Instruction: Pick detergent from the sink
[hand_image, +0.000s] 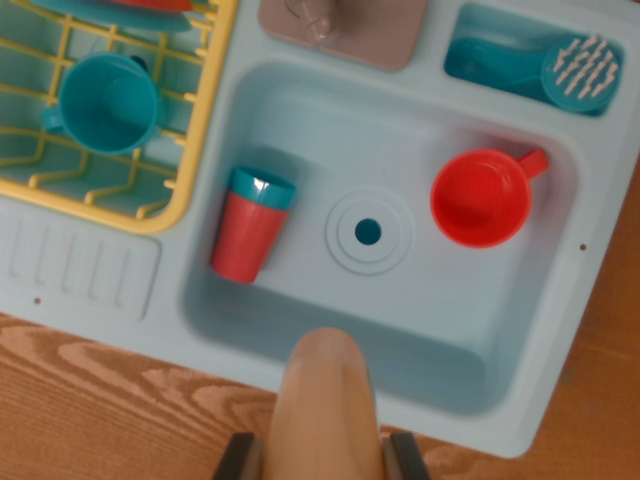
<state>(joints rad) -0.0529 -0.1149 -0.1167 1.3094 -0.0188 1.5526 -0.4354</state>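
Note:
The detergent is the beige bottle in my gripper. A red bottle with a teal cap lies tilted on the floor of the pale blue sink, close to the sink's left wall. My gripper enters from the bottom edge as two dark fingers with the detergent between them. The detergent's tip hangs over the sink's near wall, below and to the wrist view's right of the red bottle and apart from it. Both fingers show, closed on the detergent. The detergent is visibly held.
A red cup sits in the sink's right half and the drain is in the middle. A yellow rack with a teal cup stands at the left. A teal brush lies in the top right compartment. Wooden tabletop runs along the bottom.

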